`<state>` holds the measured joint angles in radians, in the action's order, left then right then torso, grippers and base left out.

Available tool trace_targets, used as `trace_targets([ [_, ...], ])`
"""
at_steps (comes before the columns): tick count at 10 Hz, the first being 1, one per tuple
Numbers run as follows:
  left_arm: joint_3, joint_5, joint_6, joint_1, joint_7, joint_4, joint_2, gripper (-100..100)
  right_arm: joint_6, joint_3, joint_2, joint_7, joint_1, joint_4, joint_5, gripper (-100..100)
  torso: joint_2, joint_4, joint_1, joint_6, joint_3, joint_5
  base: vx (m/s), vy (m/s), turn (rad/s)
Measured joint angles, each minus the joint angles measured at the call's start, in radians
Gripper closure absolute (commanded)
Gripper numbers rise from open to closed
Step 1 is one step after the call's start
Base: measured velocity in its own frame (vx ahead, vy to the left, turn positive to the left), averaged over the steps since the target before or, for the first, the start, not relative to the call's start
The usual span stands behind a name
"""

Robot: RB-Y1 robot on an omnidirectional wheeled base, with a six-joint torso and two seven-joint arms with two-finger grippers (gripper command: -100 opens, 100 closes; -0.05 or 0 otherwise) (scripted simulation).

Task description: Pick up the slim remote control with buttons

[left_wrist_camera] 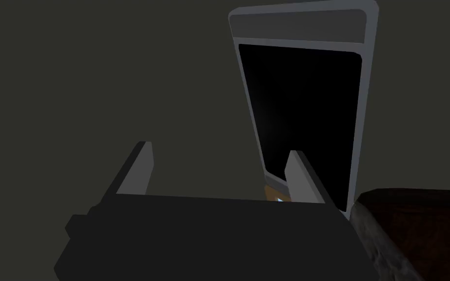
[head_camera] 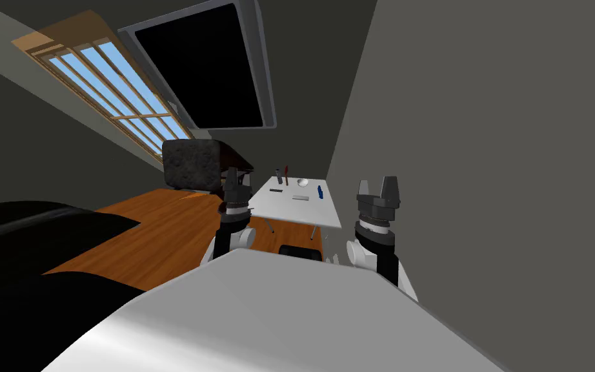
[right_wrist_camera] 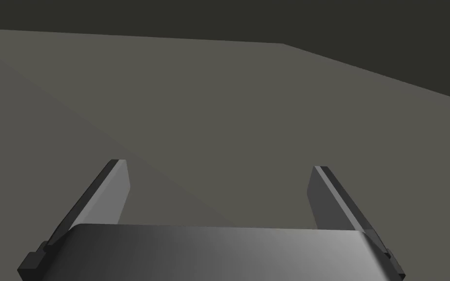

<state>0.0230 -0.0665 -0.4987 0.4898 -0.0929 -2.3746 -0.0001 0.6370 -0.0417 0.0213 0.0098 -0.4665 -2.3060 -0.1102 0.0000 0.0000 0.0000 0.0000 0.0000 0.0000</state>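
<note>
A white table (head_camera: pixel 302 216) stands ahead, beyond both hands. On it lie a slim dark bar (head_camera: pixel 275 191) and a flat grey bar (head_camera: pixel 300 197); from here I cannot tell which one carries buttons. My left gripper (head_camera: pixel 237 177) is raised in front of the table's left end, well short of both bars. In the left wrist view the left gripper (left_wrist_camera: pixel 219 161) is open and holds nothing. My right gripper (head_camera: pixel 377 184) is raised to the right of the table, by the wall. In the right wrist view the right gripper (right_wrist_camera: pixel 219 168) is also open and holds nothing.
Also on the table are a white bowl (head_camera: pixel 302 183), a blue bottle (head_camera: pixel 320 192), a red stick (head_camera: pixel 286 171) and a grey cylinder (head_camera: pixel 278 175). A dark armchair (head_camera: pixel 190 165) stands left of the table. A grey-framed black screen (head_camera: pixel 212 64) hangs above. A grey wall (head_camera: pixel 483 161) closes the right side.
</note>
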Motion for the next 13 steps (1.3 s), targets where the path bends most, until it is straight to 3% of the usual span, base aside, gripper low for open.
trace_targets([
  [6,0.000,0.046,0.148,-0.029,0.017,0.094,0.147,-100,0.000,0.000,0.000,0.000,0.000,0.000,0.000,0,0.005,0.001,0.007,0.001,0.003,0.002,-0.077,0.090,-0.253],
  [9,0.001,0.063,0.222,-0.042,0.022,0.128,0.193,-100,0.000,0.000,0.000,0.000,0.000,0.000,0.000,0,0.003,0.001,0.005,0.000,0.002,0.001,-0.055,0.058,-0.207],
  [10,0.012,0.078,0.254,-0.064,0.029,0.159,0.224,-100,0.000,0.000,0.000,0.000,0.000,0.000,0.000,0,0.002,0.000,0.005,0.001,0.001,0.001,-0.068,0.083,-0.360],
  [13,0.021,0.116,0.326,-0.062,0.046,0.228,0.301,-100,0.000,0.000,0.000,0.000,0.000,0.000,0.000,0,0.004,0.001,0.006,0.001,0.002,0.001,-0.073,0.060,-0.226],
])
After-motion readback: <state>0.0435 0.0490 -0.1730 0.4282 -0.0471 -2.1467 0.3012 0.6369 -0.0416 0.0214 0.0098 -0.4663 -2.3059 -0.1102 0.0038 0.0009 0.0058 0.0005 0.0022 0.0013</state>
